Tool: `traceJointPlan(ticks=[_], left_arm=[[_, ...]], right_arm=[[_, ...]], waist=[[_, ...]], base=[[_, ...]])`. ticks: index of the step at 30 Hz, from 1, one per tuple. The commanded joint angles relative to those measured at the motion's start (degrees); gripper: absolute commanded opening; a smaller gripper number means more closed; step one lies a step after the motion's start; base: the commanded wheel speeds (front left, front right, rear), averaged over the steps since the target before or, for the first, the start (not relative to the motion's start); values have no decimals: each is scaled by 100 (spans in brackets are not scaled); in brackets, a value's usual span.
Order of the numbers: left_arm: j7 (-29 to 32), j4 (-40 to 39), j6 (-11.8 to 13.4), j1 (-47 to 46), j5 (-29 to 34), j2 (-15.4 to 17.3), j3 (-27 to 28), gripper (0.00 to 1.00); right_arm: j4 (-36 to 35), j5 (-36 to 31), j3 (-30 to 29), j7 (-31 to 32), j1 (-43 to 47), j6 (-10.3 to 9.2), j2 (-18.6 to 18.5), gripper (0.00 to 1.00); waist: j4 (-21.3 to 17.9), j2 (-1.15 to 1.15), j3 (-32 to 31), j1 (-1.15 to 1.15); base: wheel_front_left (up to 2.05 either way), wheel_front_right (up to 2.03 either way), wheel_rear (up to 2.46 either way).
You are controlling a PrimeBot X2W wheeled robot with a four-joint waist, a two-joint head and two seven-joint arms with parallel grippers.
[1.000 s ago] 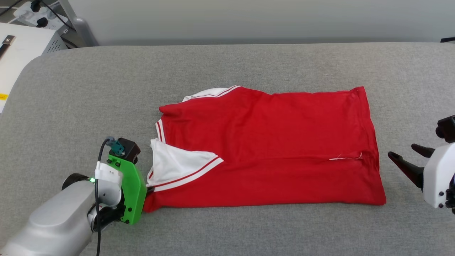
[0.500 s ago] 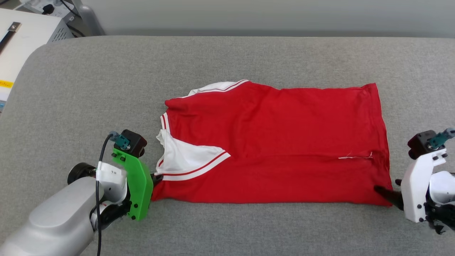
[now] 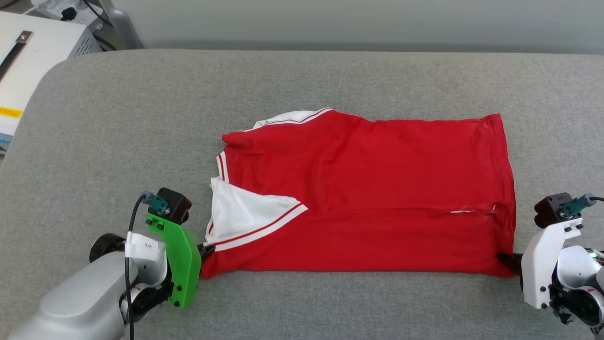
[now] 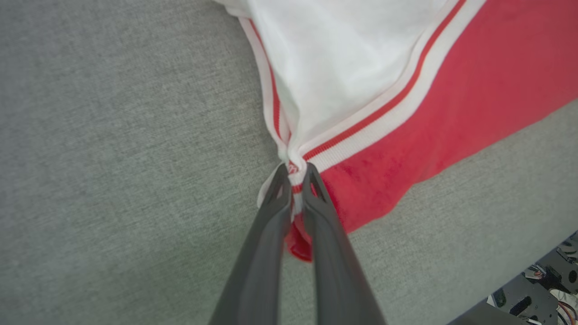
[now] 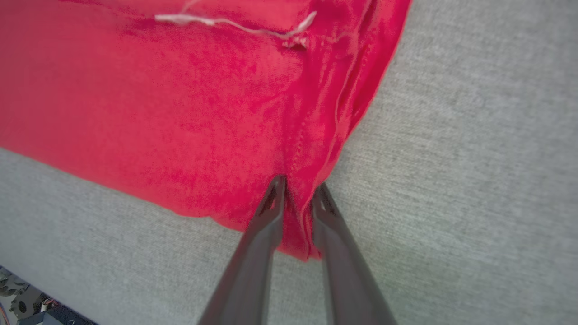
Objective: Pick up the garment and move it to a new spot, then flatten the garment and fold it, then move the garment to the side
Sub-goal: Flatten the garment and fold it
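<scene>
The garment (image 3: 368,198) is a red jersey T-shirt folded into a long band on the grey padded table (image 3: 302,80), with a white striped sleeve lying on its left end. My left gripper (image 3: 206,248) is shut on the near left corner, and in the left wrist view its fingertips (image 4: 295,174) pinch the striped trim of the garment (image 4: 406,113). At the near right corner, my right gripper (image 3: 507,259) has its fingers closing on the hem. The right wrist view shows the right gripper (image 5: 300,187) with red cloth of the garment (image 5: 180,113) bunched between the tips.
A white box (image 3: 28,61) and a power strip (image 3: 61,9) sit beyond the table's far left corner. Bare grey padding surrounds the shirt on all sides. The table's near edge is out of the head view.
My right gripper came in from the right, open, reached the garment's near right corner and is closing on it. The left gripper kept its hold. The head camera shifted slightly.
</scene>
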Motion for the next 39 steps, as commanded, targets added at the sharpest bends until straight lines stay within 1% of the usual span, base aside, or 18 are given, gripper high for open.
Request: traceJointPlan(ticks=[1,4,8,11,15,19,21,24,28,29,30,31,32,36,37,39], left_arm=[[-57,-8,45,122,-27,42,12,0],[-147,-114,67,204,-45,154,48,0],[-222,-453,168,376,-79,410,92,0],[-223,-835,311,575,-113,638,91,0],[-229,-1328,545,880,-167,863,58,0],[-221,-1571,745,1184,-255,955,-9,0],[-230,-1590,813,1318,-309,944,-41,0],[-237,-1483,872,1468,-364,880,-99,0],[-276,-1190,849,1573,-445,742,-132,0],[-299,-1128,844,1569,-426,720,-137,0],[-355,-1065,839,1568,-427,687,-119,15],[-402,-1026,835,1561,-429,664,-98,82],[-457,-998,840,1545,-420,653,-71,100],[-672,-1078,853,1414,-364,759,92,100],[-837,-1301,900,1245,-333,937,298,100],[-971,-1449,964,1052,-236,1068,458,100]], right_arm=[[17,67,121,-88,76,1,37,0],[-229,128,68,-326,140,1,-139,0],[-702,210,-107,-492,456,1,-421,0],[-1097,250,-326,-527,858,1,-594,0],[-1545,272,-732,-491,1479,1,-649,0],[-1768,224,-1105,-330,2025,1,-518,0],[-1792,181,-1252,-240,2211,1,-417,0],[-1678,123,-1400,-101,2394,1,-226,0],[-1437,34,-1457,-33,2449,1,9,0],[-1396,17,-1455,-42,2440,1,55,7],[-1354,10,-1474,-81,2423,1,119,34],[-1334,-4,-1483,-117,2409,1,156,70],[-1330,-28,-1489,-161,2389,1,182,100],[-1476,-190,-1582,-481,2318,1,212,100],[-1707,-315,-1744,-779,2266,1,225,100],[-1885,-433,-1907,-1012,2208,1,265,100]], waist=[[-32,0,-169,0],[-48,0,-335,0],[-54,0,-522,0],[-50,0,-610,0],[-54,0,-657,0],[-95,0,-635,0],[-118,0,-591,0],[-136,0,-519,0],[-138,0,-463,0],[-137,0,-458,0],[-132,0,-459,0],[-127,0,-465,0],[-123,0,-476,0],[-109,0,-577,0],[-119,0,-635,0],[-137,0,-645,0]], base=[[0,0,0],[0,0,0],[0,0,0],[0,0,0],[0,0,0],[0,0,0],[0,0,0],[0,0,0],[0,0,0],[0,0,0],[0,0,0],[0,0,0],[0,0,0],[0,0,0],[0,0,0],[0,0,0]])
